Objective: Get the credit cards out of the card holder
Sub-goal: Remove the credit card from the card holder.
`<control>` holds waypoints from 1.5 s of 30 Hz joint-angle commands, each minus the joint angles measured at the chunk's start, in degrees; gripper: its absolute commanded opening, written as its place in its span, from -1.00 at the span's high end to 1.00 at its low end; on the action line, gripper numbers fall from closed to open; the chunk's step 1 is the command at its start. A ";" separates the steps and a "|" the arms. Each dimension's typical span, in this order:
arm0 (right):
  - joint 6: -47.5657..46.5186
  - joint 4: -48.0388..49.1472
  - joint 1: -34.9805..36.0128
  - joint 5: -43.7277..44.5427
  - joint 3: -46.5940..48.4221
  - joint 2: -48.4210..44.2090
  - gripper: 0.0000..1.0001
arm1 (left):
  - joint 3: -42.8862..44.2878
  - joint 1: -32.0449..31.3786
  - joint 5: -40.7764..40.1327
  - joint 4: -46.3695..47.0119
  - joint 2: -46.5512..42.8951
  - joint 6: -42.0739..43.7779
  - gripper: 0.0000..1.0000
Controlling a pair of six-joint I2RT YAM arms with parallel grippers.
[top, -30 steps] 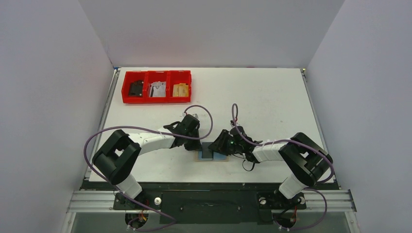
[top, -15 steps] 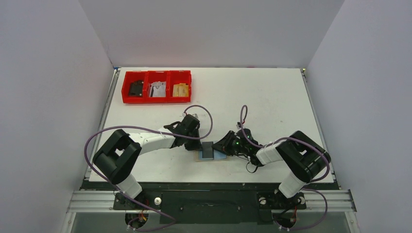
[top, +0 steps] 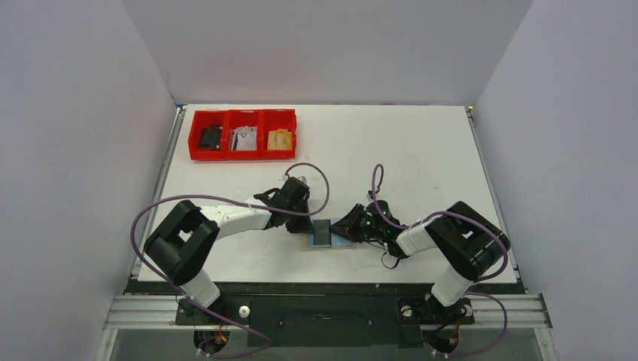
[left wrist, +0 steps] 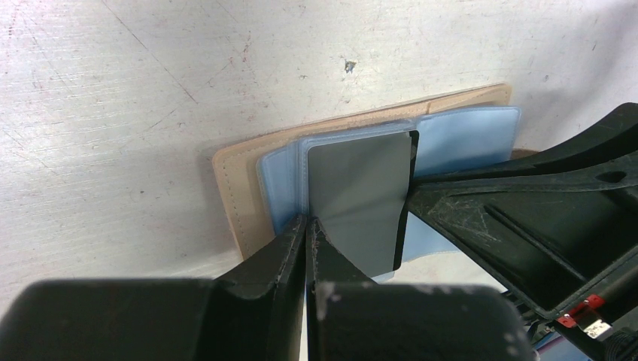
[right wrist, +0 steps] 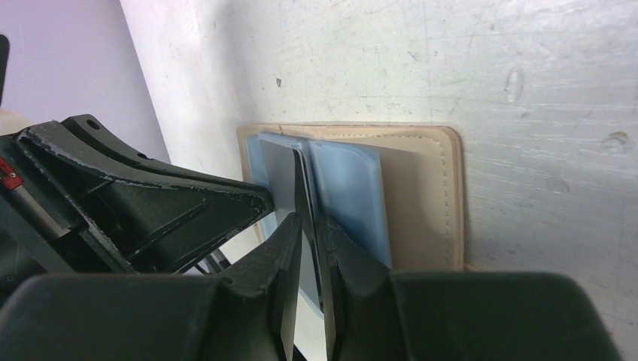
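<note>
Your R gripper (right wrist: 308, 222): dark card (right wrist: 280, 180) edge-on dead ahead, between its narrow jaws, can't tell if pinched. L gripper (left wrist: 307, 226) shut tight, facing it across the card holder (right wrist: 421, 195).

The tabletop (left wrist: 150, 90) is matt white, scuffed. The card holder (right wrist: 421, 195) looks like stitched tan leather. The dark card (left wrist: 361, 195) is matt grey, the pale blue pockets (left wrist: 466, 135) faintly glossy. Left hand (left wrist: 308, 226) and right hand (right wrist: 308, 226) are scratched black plastic.
</note>
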 commanded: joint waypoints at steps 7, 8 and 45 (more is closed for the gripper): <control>-2.50 -1.10 -0.19 2.04 0.82 -0.35 0.78 | -0.73 -0.42 -1.16 -1.66 3.01 0.75 1.00; -2.54 -0.94 -0.03 1.72 1.03 0.01 0.78 | -0.70 -0.41 -1.16 -1.65 3.04 0.73 1.00; -4.80 -4.05 -1.79 3.10 -0.35 -2.97 1.00 | -2.50 1.10 -2.25 -2.67 1.97 1.20 1.00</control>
